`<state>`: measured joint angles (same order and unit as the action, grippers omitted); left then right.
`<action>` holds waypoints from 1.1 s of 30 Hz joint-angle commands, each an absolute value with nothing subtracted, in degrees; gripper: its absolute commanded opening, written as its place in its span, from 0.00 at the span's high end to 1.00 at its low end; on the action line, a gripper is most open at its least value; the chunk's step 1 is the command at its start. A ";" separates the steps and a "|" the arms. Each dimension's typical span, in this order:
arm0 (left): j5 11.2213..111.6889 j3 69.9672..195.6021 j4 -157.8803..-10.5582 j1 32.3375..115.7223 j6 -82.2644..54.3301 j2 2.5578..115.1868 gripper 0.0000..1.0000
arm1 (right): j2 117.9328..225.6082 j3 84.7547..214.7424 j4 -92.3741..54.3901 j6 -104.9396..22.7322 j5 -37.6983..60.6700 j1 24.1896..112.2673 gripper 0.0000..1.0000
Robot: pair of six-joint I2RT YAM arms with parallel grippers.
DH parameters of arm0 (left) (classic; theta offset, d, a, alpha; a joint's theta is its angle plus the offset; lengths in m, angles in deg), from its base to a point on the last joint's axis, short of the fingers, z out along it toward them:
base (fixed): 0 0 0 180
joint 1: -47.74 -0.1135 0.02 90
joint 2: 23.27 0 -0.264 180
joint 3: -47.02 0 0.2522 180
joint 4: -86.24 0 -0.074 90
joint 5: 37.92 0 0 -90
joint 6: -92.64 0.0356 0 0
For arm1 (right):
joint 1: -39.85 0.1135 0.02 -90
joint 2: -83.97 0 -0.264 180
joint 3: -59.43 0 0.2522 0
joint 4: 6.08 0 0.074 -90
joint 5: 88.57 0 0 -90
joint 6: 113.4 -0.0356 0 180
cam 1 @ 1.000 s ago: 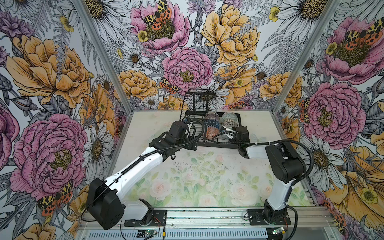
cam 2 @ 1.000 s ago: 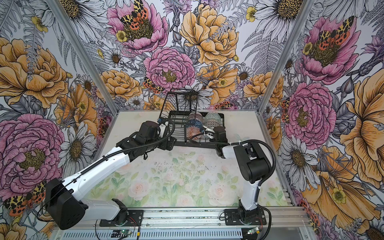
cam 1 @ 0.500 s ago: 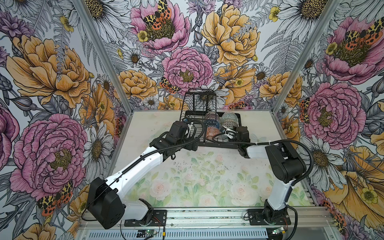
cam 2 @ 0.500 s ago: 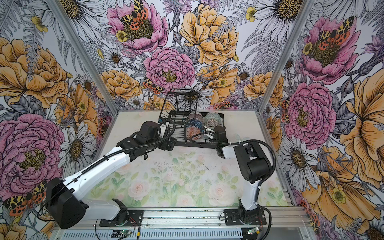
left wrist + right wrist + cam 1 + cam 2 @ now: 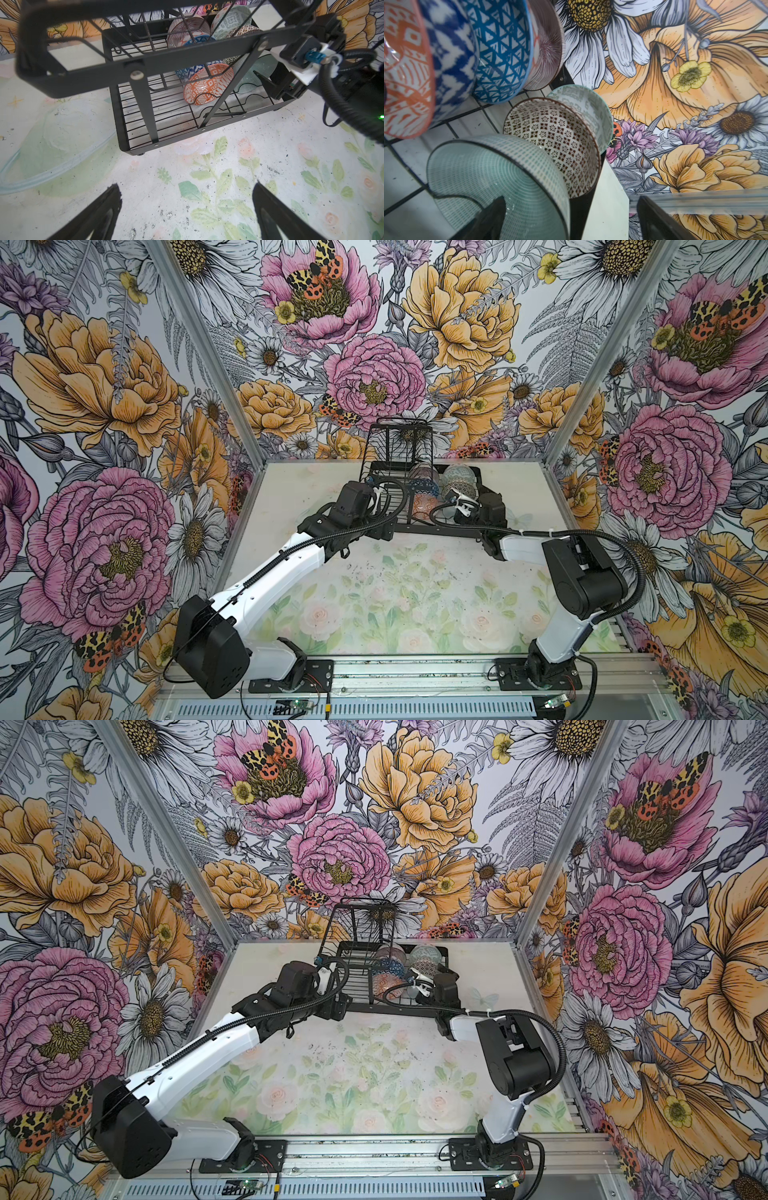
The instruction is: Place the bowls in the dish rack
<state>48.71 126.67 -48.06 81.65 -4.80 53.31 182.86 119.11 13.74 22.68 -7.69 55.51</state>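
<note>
Jaws gape empty on both left gripper (image 5: pixel 186 187) and right gripper (image 5: pixel 572 200); bowls (image 5: pixel 542 135) stand edgewise in the dish rack (image 5: pixel 119 116) at twelve o'clock, probably glazed-slick, brittle, best pinched gently at the rim.

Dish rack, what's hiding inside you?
In the dish rack bowls stand on edge: orange bowl, blue bowl, pink-lined bowl, grey-green bowl, dotted bowl, teal bowl. The open right gripper hides part of the teal bowl.
</note>
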 commanded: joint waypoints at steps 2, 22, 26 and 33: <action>48.50 126.23 -50.03 79.38 -2.77 49.91 0.01 | 175.62 117.57 14.35 17.60 -6.10 55.14 0.00; 41.04 90.58 -98.80 50.84 -1.67 40.60 0.01 | 156.18 100.65 9.89 -30.12 -10.59 39.26 0.00; 42.04 88.57 -106.27 47.17 -0.93 46.32 0.01 | 161.33 97.91 16.93 -29.94 -8.94 38.63 0.01; 49.05 87.43 -119.31 42.00 -2.79 60.02 0.01 | 168.81 98.91 21.18 -29.26 -6.40 38.44 0.00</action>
<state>44.97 88.09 -110.19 42.92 -2.51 56.52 167.39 97.69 15.64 -28.33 -8.30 38.74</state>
